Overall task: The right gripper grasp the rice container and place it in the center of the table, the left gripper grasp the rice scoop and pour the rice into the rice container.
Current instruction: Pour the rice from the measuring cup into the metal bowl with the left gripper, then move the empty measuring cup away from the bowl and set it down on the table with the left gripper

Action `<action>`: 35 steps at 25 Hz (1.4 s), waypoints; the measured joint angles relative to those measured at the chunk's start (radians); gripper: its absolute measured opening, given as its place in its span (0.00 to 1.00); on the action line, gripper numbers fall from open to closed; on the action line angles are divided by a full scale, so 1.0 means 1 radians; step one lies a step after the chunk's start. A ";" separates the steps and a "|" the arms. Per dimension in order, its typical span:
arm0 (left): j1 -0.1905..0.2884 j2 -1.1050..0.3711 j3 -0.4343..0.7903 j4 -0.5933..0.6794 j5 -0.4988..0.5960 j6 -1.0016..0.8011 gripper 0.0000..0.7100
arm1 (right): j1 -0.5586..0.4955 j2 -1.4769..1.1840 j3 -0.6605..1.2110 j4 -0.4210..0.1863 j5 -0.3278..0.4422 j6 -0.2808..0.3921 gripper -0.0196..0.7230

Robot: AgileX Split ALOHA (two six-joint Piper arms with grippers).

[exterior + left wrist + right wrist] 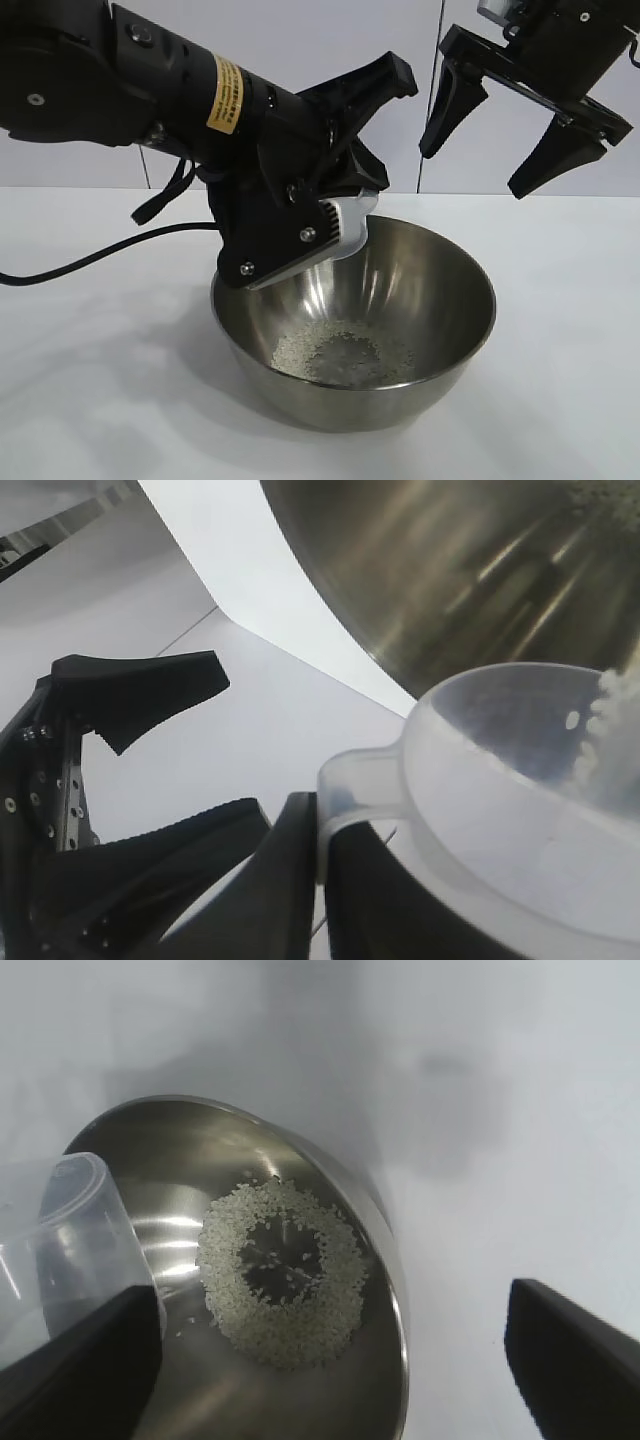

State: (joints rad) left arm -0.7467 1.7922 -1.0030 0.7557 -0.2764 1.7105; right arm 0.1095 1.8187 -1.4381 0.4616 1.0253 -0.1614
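Observation:
The steel rice container (455, 375) stands on the white table (570, 300), with a ring of rice (345, 355) on its bottom. My left gripper (335, 215) is shut on the handle of the clear rice scoop (352, 222), which is tipped over the container's back rim. In the left wrist view the fingers of the left gripper (322, 815) pinch the scoop's handle (350, 775), and a few grains (612, 735) cling inside the scoop. My right gripper (475, 170) hangs open above the container's right side, holding nothing. The right wrist view shows the rice (285, 1280), the container (390, 1280) and the scoop (70, 1230).
A black cable (90, 262) trails over the table at the left, behind the left arm. A white panelled wall (330, 40) closes the back. Bare tabletop lies to the right of the container.

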 joint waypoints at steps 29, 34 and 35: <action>0.000 0.000 0.000 0.031 -0.048 0.001 0.01 | 0.000 0.000 0.000 -0.001 0.001 0.000 0.89; 0.000 0.000 0.000 -0.103 -0.083 -0.054 0.01 | 0.000 0.000 0.000 -0.001 0.001 0.000 0.89; 0.000 0.000 0.000 -0.126 -0.100 -0.083 0.01 | 0.000 0.000 0.000 -0.001 0.001 0.000 0.89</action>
State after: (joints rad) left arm -0.7467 1.7922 -1.0030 0.6294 -0.3760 1.6277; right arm 0.1095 1.8187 -1.4381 0.4607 1.0263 -0.1614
